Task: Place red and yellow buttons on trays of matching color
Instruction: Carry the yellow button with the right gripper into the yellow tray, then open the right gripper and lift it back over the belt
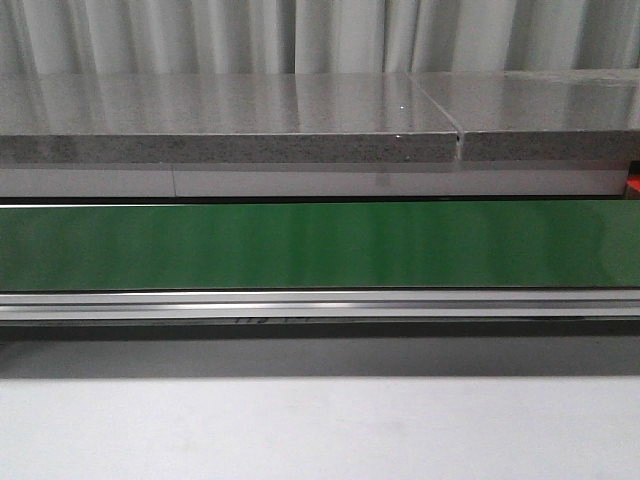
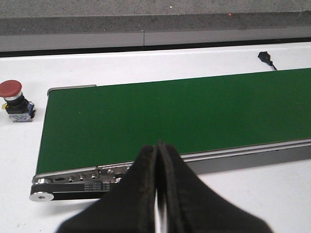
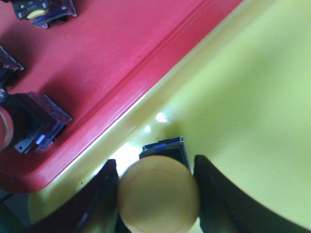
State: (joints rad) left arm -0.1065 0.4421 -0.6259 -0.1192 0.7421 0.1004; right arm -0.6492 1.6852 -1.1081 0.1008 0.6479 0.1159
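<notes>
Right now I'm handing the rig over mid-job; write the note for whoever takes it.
Left tool: shut, empty, over the near edge of the green belt.
Right tool: around a yellow button over the yellow tray; it is still gripped.
Red tray: beside the yellow one, holds at least two buttons, one partly cut off and one at the picture's edge.
Left: one red button stands on the white table off the belt's end; it goes to the red tray.
Front camera shows neither arm nor any button.
</notes>
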